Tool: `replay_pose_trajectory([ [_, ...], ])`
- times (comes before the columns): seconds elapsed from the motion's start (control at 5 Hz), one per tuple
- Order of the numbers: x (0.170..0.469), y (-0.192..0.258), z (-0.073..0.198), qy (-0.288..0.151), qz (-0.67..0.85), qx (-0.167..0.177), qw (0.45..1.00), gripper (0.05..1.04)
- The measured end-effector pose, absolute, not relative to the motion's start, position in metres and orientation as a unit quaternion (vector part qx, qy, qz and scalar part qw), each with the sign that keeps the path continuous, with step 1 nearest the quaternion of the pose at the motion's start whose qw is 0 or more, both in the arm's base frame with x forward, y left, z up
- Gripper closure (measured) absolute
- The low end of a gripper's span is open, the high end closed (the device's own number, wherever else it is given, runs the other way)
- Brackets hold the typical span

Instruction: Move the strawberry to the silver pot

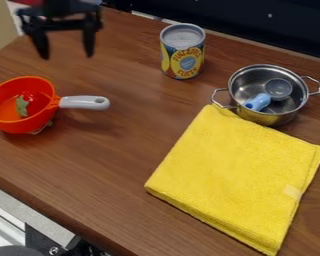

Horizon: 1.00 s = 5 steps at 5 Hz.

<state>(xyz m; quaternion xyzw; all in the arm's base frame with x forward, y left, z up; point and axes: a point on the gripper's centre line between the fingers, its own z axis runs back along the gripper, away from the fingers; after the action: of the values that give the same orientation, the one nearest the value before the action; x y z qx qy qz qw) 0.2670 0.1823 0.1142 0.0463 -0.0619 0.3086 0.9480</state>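
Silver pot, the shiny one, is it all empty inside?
No, a small round scoop with a blue handle lies inside the silver pot.

Gripper [67,56]: blurred down to its jaws.
Wooden table [126,145]: daylight-bright, soft shadow below the jaws.
Silver pot [273,119]: glinting, well apart from the jaws.

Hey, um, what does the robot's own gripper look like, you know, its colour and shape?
The gripper is black all over, with a wide, bracket-like body and two slim fingers that narrow towards their tips. I can't make out any cables or markings on it.
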Motion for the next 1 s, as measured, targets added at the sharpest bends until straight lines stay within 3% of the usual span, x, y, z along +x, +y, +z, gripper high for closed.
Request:
replay_pose_trajectory([
  [0.2,0.235,0.201,0.112,-0.027,0.274,0.042,0.960,0.083],
  [0.4,0.214,0.206,0.109,-0.042,0.243,0.033,0.969,0.083],
  [0.8,0.202,0.198,0.091,-0.039,0.218,0.006,0.975,0.083],
  [1.0,0.203,0.194,0.087,-0.059,0.204,0.013,0.977,0.083],
])
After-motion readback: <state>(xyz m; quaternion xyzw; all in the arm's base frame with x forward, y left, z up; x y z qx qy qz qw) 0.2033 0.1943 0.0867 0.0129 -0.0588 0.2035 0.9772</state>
